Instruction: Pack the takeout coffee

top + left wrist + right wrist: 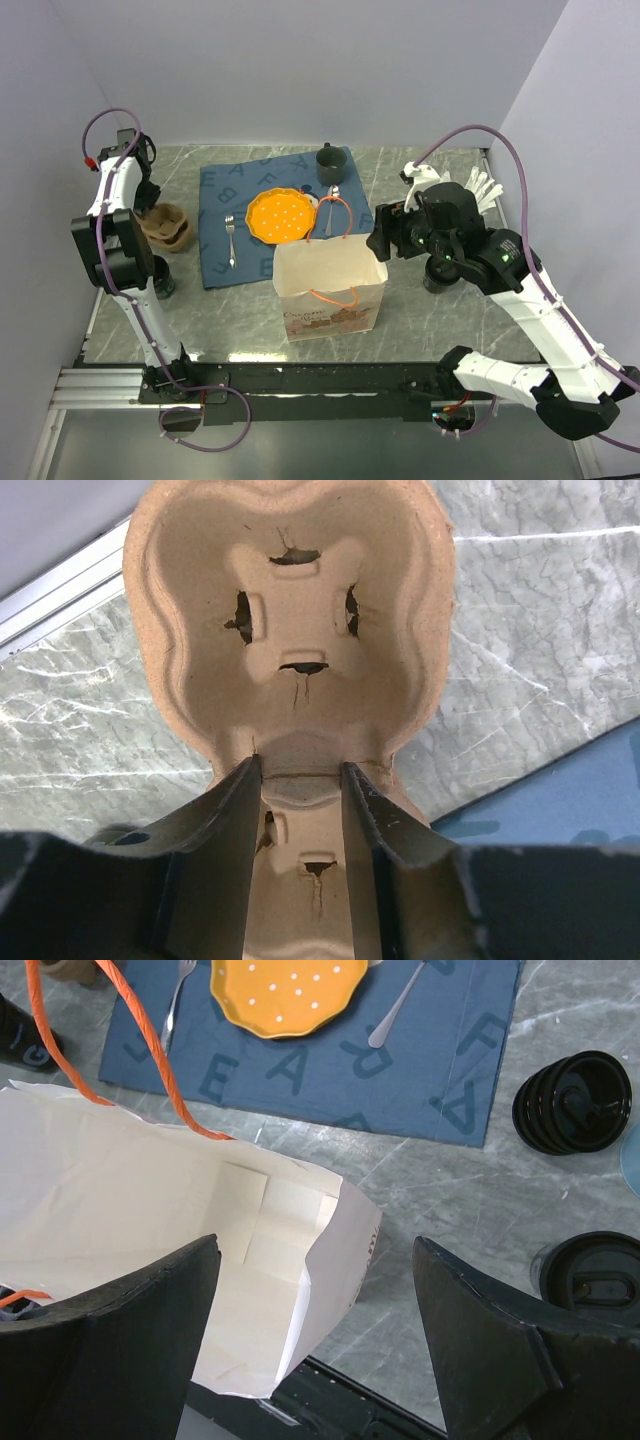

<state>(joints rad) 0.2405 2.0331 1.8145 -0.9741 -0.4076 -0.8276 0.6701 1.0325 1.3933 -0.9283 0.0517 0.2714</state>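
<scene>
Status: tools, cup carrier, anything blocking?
Left tool shut on brown pulp cup carrier. Right tool open over white paper bag rim. No obstruction seen.

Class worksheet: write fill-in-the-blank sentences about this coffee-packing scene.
The left gripper pinches the pulp cup carrier; the right gripper hangs ____ above the paper bag.
The bag has ____ handles.
The dotted plate lies on a ____ placemat.
Missing: open; orange; blue.
</scene>
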